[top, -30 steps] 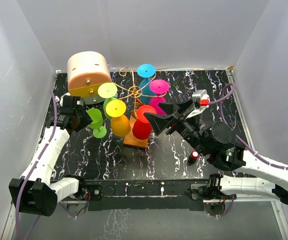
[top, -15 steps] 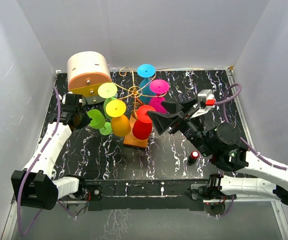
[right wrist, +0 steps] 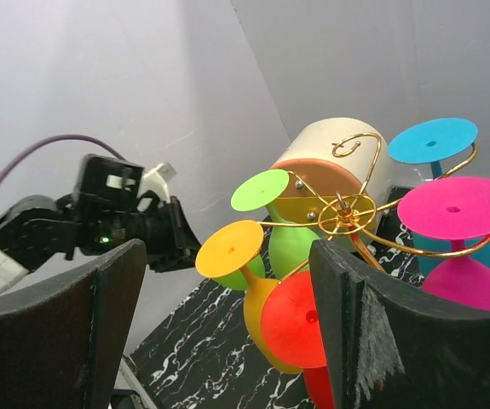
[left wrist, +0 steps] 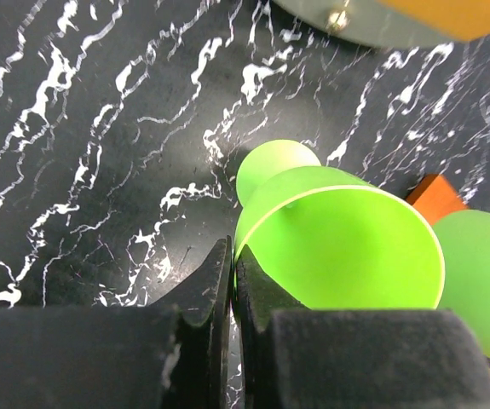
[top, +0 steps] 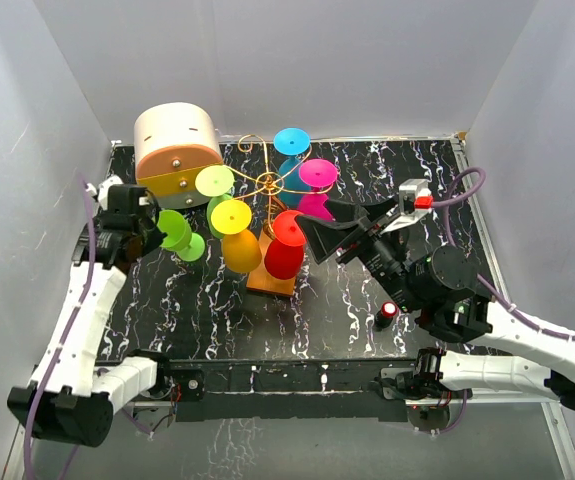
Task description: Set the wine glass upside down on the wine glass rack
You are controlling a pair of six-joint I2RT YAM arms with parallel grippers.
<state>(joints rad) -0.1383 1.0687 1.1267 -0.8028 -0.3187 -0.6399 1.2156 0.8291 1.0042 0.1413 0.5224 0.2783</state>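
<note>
**Sixth glass gripped, hanging not yet begun**

The left gripper [left wrist: 234, 285] has its fingers [left wrist: 206, 290] pressed almost together on the thin wall of the lime green wine glass [left wrist: 338, 247], right at the bowl's rim. The glass is tilted, with its mouth up towards the wrist and its foot pointing away. It is over the left of the marbled black table [top: 367, 160], between the cream-and-orange drum box [top: 175, 145] and the wine glass rack [top: 267, 182], and is clear of both. It is held well above the tabletop.

The rack already carries five glasses upside down, feet uppermost: a lime glass [top: 215, 180], a yellow glass [top: 232, 217], a red glass [top: 289, 228], a magenta glass [top: 318, 173] and a cyan glass [top: 291, 141]. One gold scroll [top: 250, 143] at the back left appears to be free.

The right gripper [top: 317, 230] hangs just right of the red glass with its fingers spread wide, holding nothing.

The pick-up looks done. What remains is most of the task: raise the glass, turn it bowl-down, slide its stem into the free scroll so the foot rests on the wire, and let go.
</note>
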